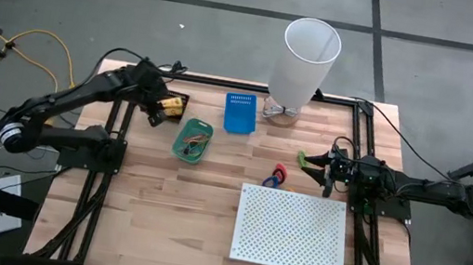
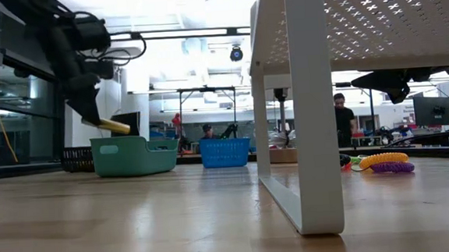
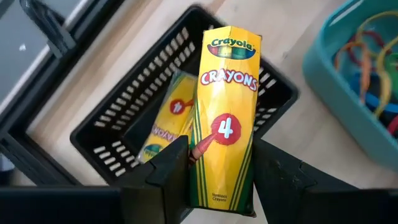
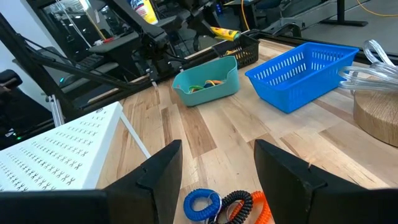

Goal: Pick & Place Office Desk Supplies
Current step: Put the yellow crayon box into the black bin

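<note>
A yellow Crayola crayon pack (image 3: 225, 112) is lifted over a black slotted basket (image 3: 118, 134), with my left gripper (image 3: 221, 186) shut on it; the high view shows this at the table's far left (image 1: 168, 105). Another crayon pack (image 3: 166, 121) lies inside that basket. A teal bin (image 1: 193, 139) of coloured rubber bands stands beside it, then a blue basket (image 1: 240, 111). Red and blue coiled loops (image 1: 277, 174) lie on the table ahead of my right gripper (image 1: 312, 162), which stands open and touches nothing. My left gripper pinches the crayon pack near its bottom end (image 3: 199, 183) between its two fingers (image 3: 165, 171), one on each long narrow side. The fingers slant downward and lie across the pack. The pack is lifted clear above the black basket, sticking out past the fingertips, slightly tilted (image 2: 112, 125).
A tall white tapered bin (image 1: 308, 59) stands at the far edge. A large white perforated board (image 1: 290, 230) on legs takes up the near right. Bare wood lies between the teal bin and the board. People show in the room beyond the table.
</note>
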Robot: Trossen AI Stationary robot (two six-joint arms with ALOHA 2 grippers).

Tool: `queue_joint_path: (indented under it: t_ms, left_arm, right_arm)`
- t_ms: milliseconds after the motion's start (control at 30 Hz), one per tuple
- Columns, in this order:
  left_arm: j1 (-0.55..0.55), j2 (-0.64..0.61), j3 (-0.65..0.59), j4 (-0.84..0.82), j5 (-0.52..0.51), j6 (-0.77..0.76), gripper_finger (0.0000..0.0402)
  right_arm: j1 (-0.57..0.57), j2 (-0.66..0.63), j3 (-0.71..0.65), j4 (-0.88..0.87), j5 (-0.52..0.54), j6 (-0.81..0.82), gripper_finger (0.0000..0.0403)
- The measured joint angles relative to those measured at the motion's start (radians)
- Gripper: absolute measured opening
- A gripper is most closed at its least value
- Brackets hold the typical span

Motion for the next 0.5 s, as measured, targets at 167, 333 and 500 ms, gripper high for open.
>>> queue_joint_path:
  t_ms: [167,333,500]
  left_arm:
    - [0.011,0.063,0.000,-0.005,-0.013,-0.007,0.0154]
    - [0.014,0.122,0.000,0.016,-0.027,-0.023,0.0154]
    - [0.038,0.164,0.000,0.038,-0.020,-0.023,0.0154]
  right_arm:
    - [0.000,0.000,0.000,0.000,0.000,0.000,0.0188]
    - [0.000,0.000,0.000,0.000,0.000,0.000,0.0188]
    - [0.000,0.000,0.000,0.000,0.000,0.000,0.0188]
